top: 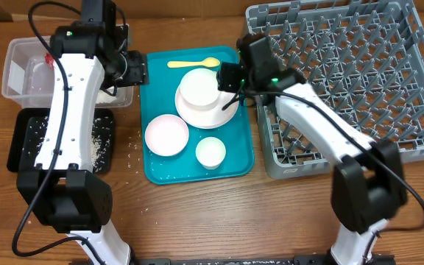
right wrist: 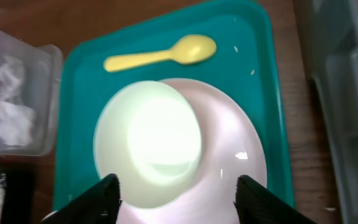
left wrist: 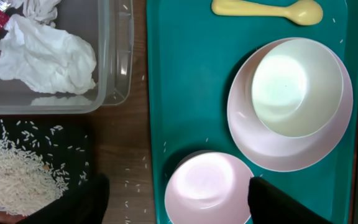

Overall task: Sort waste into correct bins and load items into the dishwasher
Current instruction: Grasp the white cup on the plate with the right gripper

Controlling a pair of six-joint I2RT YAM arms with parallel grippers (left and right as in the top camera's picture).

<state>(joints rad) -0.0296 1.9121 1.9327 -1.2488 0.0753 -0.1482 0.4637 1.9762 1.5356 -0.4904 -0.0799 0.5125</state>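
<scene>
Just right of the teal tray (top: 157, 168), grey dish rack (top: 359, 73); on the tray's upper half, white plate (right wrist: 235, 143) with a bowl (right wrist: 148, 143) stacked on it. Right gripper (right wrist: 178, 183) spread wide above, fingers at that bowl's right edge, gripping nothing. Over the tray's left part, left gripper (left wrist: 176, 186) equally wide and empty, second bowl (left wrist: 207, 190) lower on the tray — yellow spoon (left wrist: 269, 10) along the tray's top edge.

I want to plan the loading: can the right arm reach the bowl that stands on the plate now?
Probably yes. The right gripper is moving, still open, at the right edge of the bowl on the plate, and nothing lies between its fingers.
</scene>
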